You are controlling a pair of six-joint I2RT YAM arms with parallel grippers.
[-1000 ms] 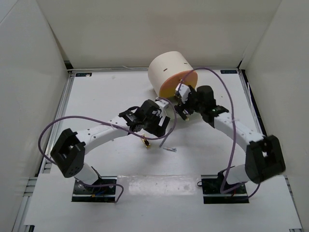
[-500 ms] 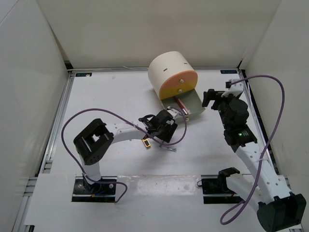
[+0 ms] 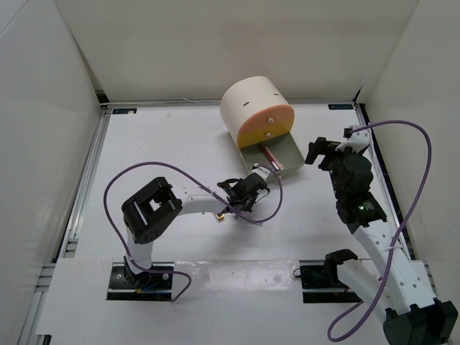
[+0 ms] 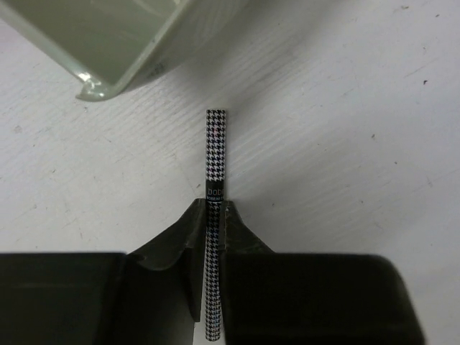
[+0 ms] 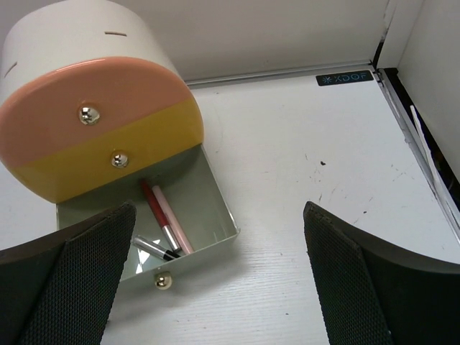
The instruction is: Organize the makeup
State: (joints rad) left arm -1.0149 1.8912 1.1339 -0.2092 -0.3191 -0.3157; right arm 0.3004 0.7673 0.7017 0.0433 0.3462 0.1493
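On the bare white table, the left half is open tabletop out to the raised side rail. Near the middle a gold lipstick lies just beside the left arm's wrist, partly covered by it. The left gripper is low on the table, its fingers pressed together on a thin houndstooth pencil. This is a slim black-and-white checked stick with a short line of white lettering near the grip. It lies flat and points away from the wrist, and its far tip is close to the near corner of the drawer but not touching it.

The grey-green drawer stands pulled out of the cream cylindrical box. Red and pink gloss tubes lie side by side inside it, with a silver-and-black stick in front of them.

Right of the drawer, the right gripper hovers with its fingers spread wide apart and nothing between them. Open table runs from there to the right rail.
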